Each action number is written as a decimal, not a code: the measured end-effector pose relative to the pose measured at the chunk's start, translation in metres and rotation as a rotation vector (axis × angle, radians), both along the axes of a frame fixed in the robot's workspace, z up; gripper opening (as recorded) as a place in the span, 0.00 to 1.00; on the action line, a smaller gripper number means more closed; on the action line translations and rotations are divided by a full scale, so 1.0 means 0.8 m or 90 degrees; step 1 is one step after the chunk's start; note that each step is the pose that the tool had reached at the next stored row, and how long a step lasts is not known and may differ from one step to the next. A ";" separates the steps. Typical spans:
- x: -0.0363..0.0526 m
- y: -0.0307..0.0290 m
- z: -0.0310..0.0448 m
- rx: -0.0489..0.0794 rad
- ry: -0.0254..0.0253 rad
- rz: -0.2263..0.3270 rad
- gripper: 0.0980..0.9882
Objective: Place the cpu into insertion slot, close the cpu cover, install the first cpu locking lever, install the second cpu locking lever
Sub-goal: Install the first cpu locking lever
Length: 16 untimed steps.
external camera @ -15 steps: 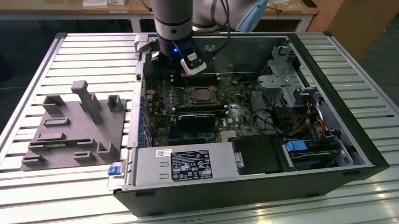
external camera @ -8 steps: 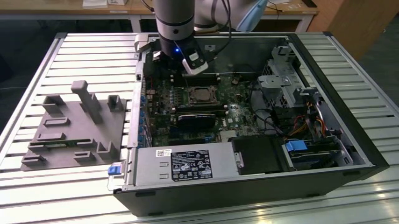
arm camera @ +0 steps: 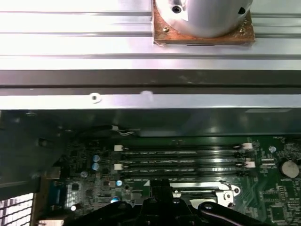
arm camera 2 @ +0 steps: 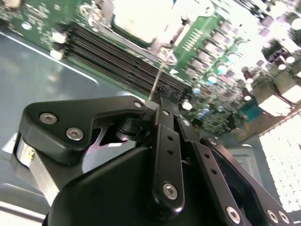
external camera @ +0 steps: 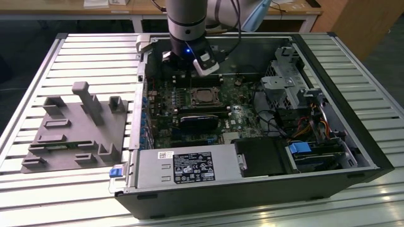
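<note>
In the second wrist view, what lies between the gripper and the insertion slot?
The long black memory slots lie there, and a thin metal lever runs across them from the insertion slot rim towards the gripper.

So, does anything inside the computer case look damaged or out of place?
Nothing looks damaged. One thin locking lever stands raised from the insertion slot, its tip at the gripper, not latched flat.

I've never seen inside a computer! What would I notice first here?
The big open computer case lies on a slatted table, its green motherboard showing. A grey robot arm reaches down into it, its black gripper near the silvery cpu. A grey holder sits on the exterior view's left.
</note>
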State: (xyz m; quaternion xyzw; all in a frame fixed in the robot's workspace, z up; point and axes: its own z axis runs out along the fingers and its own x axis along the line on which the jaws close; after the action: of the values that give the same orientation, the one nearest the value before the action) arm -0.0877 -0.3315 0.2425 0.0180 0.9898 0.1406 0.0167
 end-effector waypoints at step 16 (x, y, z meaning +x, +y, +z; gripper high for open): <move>0.022 -0.0009 -0.0006 0.000 -0.0304 -0.001 0.00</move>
State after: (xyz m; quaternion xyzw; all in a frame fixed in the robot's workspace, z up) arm -0.0697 -0.3322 0.2420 0.0151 0.9891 0.1410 0.0404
